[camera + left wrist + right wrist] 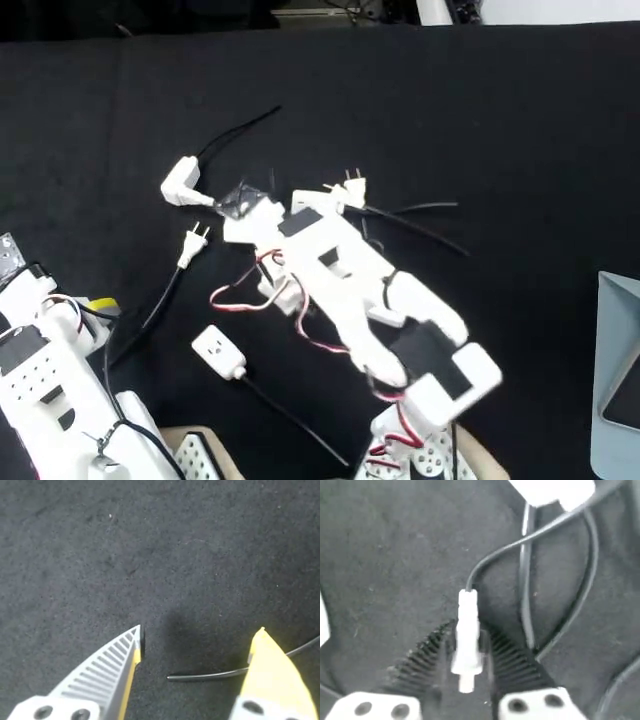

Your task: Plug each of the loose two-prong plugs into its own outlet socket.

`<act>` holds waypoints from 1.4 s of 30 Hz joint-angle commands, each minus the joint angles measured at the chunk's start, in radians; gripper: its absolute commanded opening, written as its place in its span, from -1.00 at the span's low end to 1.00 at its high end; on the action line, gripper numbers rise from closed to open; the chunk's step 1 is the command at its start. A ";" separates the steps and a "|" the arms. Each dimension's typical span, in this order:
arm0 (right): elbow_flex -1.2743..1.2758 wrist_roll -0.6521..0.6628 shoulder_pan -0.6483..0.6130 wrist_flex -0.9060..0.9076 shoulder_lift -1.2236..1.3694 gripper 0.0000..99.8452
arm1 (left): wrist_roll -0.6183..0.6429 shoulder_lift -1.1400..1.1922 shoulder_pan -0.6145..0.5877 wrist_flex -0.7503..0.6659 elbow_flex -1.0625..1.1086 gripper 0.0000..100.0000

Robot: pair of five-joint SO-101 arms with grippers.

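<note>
White plug (468, 642) pinched tight in right gripper (468, 627), mid-table. Long axis in line with fingers, cord end pointing away from wrist. Outlet socket (218, 352) well apart. Left gripper (200, 628) agape over black cloth (150, 555).

A black-clothed table (520, 150) bears a pale grey object (615, 380) at its edge.

A: What was the table (520, 150) like?
B: Black and matte. A socket (218, 351) lay near the front, its black cord trailing off.
A: And plugs?
B: One plug (193, 243) lay left of centre, a second plug (350, 188) farther back. A white connector (182, 182) lay behind the first.
</note>
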 commanded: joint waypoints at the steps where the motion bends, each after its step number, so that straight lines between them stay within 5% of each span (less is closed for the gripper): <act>1: -0.028 0.008 0.012 0.002 -0.101 -0.94 | 0.006 -0.014 -0.007 -0.015 -0.008 -0.33; 15: -0.015 -0.060 -0.023 -0.003 0.051 -0.77 | 0.006 -0.014 -0.005 -0.021 0.005 -0.33; 34: -0.099 -0.060 -0.021 0.104 0.058 -0.81 | 0.005 -0.014 -0.005 -0.021 0.007 -0.33; 42: -0.102 -0.057 -0.023 0.081 0.050 -0.98 | 0.005 -0.014 -0.005 -0.021 0.007 -0.33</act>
